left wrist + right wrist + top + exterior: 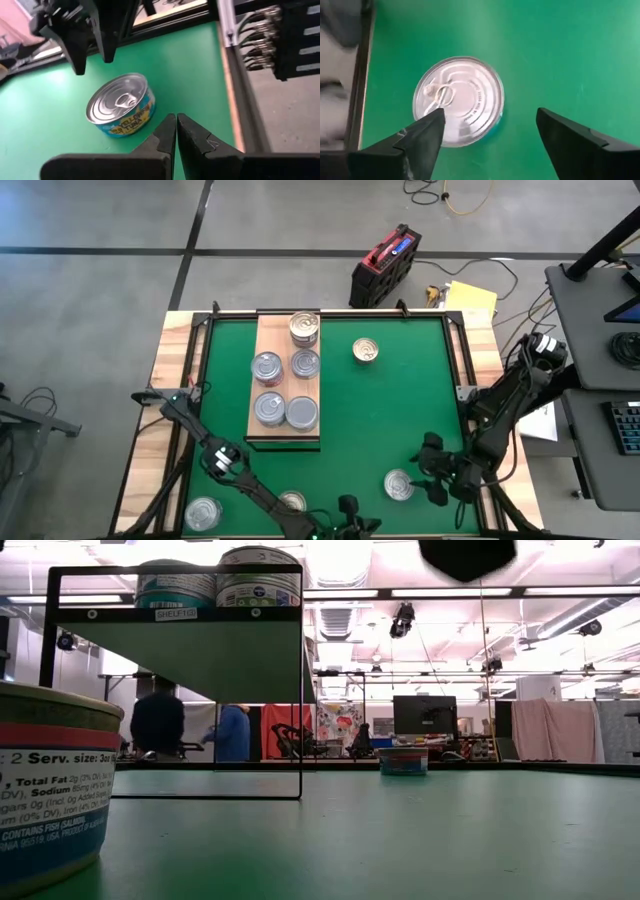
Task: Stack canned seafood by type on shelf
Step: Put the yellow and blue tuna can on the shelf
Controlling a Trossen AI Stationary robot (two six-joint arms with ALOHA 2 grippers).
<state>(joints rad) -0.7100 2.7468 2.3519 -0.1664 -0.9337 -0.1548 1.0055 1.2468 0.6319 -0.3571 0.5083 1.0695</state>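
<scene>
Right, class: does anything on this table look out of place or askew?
Four tins lie off the shelf, scattered on the green mat: one beside it, three along the robot's edge. The open right hand hovers by one.

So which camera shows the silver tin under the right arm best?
The right wrist view: the round silver-lidded tin sits left of centre, pull tab clear, below the open right end effector. The high view shows it small, the left wrist view at an angle; I can't identify it in the low view.

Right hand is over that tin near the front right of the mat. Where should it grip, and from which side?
Come straight down on the tin: it lies flat, lid up. Close the open right hand across its round side wall, below the rim, clear of the pull tab.
</scene>
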